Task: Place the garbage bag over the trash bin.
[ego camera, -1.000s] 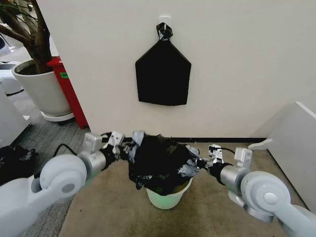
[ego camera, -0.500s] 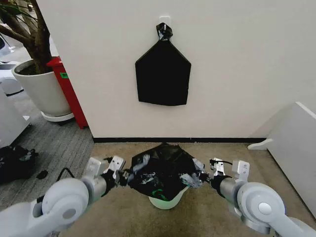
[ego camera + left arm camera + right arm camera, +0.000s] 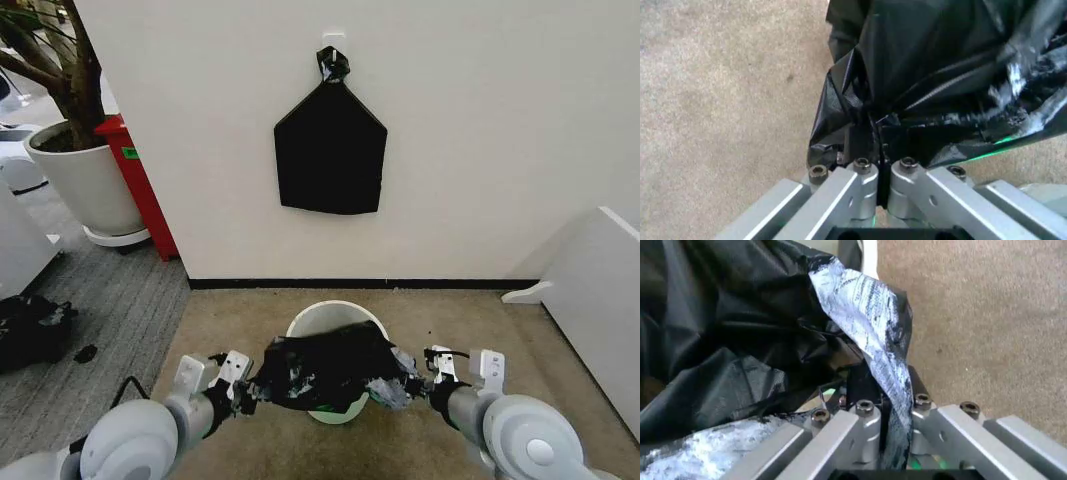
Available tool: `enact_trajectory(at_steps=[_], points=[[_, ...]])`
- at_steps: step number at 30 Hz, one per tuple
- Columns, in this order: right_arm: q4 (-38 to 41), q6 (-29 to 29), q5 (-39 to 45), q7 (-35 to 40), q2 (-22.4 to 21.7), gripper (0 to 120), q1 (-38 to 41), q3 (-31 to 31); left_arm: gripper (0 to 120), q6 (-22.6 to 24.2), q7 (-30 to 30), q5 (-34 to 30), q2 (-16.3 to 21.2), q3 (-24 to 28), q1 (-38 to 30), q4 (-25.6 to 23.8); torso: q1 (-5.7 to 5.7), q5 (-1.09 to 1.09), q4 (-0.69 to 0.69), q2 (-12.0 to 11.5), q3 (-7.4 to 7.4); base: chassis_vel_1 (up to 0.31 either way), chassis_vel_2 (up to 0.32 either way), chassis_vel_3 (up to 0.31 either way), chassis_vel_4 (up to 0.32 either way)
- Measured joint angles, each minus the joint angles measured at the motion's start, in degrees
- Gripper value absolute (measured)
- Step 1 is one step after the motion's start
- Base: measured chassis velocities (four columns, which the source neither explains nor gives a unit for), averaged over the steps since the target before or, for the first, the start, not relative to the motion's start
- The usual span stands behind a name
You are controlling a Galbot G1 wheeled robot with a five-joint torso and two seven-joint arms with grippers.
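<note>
We see the garbage bag (image 3: pixel 325 368) stretched over the near half of the trash bin (image 3: pixel 336 318), on the carpet. The left end effector (image 3: pixel 247 389) and right end effector (image 3: pixel 413 376) each pinch 1 side of it.

Both arms low and forward, forearms angled inward toward each other, wrists roughly level. Left gripper (image 3: pixel 252 385) at the left edge of the bag (image 3: pixel 325 368) — fingers (image 3: pixel 859 140) pressed together on a pinch of film, no gap between them in the left wrist view. Right gripper (image 3: pixel 412 372) at the bag's right edge, likewise clamped — a strip of film running down between its closed fingers (image 3: pixel 863 385) in the right wrist view. Grippers facing each other, well apart, the film stretched between them.
</note>
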Motion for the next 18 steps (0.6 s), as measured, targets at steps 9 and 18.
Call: enact_trajectory(at_steps=[9,18], points=[[-3.96,0.78,-6.78,-6.3,1.16,0,-2.79,-0.77,0,-0.96,1.21,2.74,-2.04,1.23,1.04,2.29,0.0,0.0,-0.01,0.0,0.0,0.0,0.0,0.0,0.0],[-7.13,3.08,-13.36,-11.06,1.91,0,-3.44,-1.44,0,-2.34,2.52,6.02,-3.65,3.09,1.76,4.41,0.0,0.0,0.0,0.0,0.0,0.0,0.0,0.0,0.0]])
